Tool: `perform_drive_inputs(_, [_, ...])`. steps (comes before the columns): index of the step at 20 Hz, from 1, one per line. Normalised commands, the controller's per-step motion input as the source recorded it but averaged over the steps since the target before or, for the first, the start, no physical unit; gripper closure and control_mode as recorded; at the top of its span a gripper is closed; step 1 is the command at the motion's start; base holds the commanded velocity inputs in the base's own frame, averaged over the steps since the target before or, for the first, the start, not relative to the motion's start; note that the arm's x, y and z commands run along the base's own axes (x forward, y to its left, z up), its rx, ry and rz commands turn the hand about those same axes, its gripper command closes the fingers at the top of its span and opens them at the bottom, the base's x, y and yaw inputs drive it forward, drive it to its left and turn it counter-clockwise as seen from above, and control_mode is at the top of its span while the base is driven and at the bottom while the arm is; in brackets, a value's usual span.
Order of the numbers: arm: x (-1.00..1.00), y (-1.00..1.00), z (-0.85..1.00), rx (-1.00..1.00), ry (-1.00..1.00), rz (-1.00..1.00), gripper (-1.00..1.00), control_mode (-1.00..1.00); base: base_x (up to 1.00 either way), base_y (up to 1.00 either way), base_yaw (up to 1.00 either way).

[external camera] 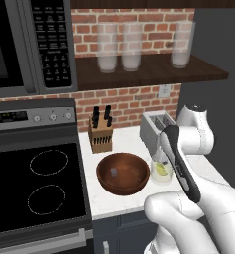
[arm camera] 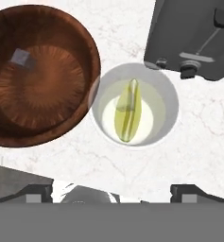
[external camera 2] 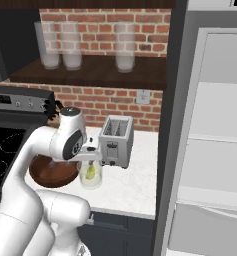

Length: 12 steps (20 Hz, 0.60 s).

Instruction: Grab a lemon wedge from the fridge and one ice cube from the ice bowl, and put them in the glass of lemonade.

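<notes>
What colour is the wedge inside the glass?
Yellow-green; the lemon wedge in the glass of lemonade shows best in the hand view.

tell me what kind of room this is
A home kitchen, rendered: a stove under a microwave, a toaster on the white counter, and an open fridge beside it.

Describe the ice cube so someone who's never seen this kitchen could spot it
On the white counter right of the stove sits a wide wooden ice bowl. The ice cube lies inside it, a tiny pale grey block, unlike the yellow lemon wedge in the neighbouring glass.
</notes>
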Motion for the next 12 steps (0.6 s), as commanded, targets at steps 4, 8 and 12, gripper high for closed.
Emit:
perform_drive_inputs(4, [-0.56, -0.06, 0.58, 0.01, -0.01, 0.0, -1.0, -1.0, 0.0, 0.0, 0.0])
perform_drive_inputs(8, [-0.14, -0.09, 0.83, 0.0, 0.0, 0.0, -1.0, -1.0, 0.0, 0.0, 0.0])
perform_drive_inputs(12, [-0.14, -0.04, 0.99, 0.0, 0.0, 0.0, -1.0, -1.0, 0.0, 0.0, 0.0])
